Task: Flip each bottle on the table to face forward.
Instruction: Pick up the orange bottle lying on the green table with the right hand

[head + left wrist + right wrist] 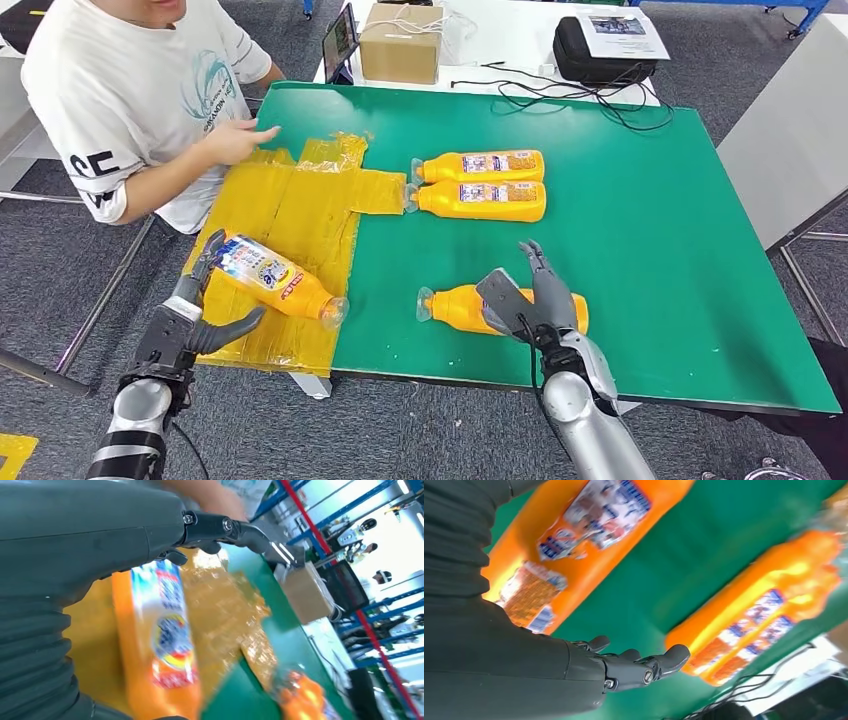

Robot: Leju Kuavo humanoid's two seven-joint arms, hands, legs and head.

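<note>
Left hand (pixel 205 305): open and holding nothing, fingers and thumb spread beside the left bottle, at the near left corner of the desk (pixel 640 240).
Left bottle: lies tilted over the yellow taped patch (pixel 295 215), colourful front label up, cap pointing towards the desk's middle.
Right hand (pixel 530 295): fingers spread and holding nothing, poised just above the near bottle (pixel 460 308).
Near bottle: flat on the green surface near the front edge, cap to the left; the right wrist view shows a printed label facing up.
Far bottles (pixel 480 185): two lying side by side and touching, mid-desk, caps to the left, labels up.
Person's hand (pixel 240 140): resting on the far left edge of the yellow patch.
Cardboard box (pixel 400 42): on the white table beyond the desk.
Black bag (pixel 600 55): also there, with paper on top.
</note>
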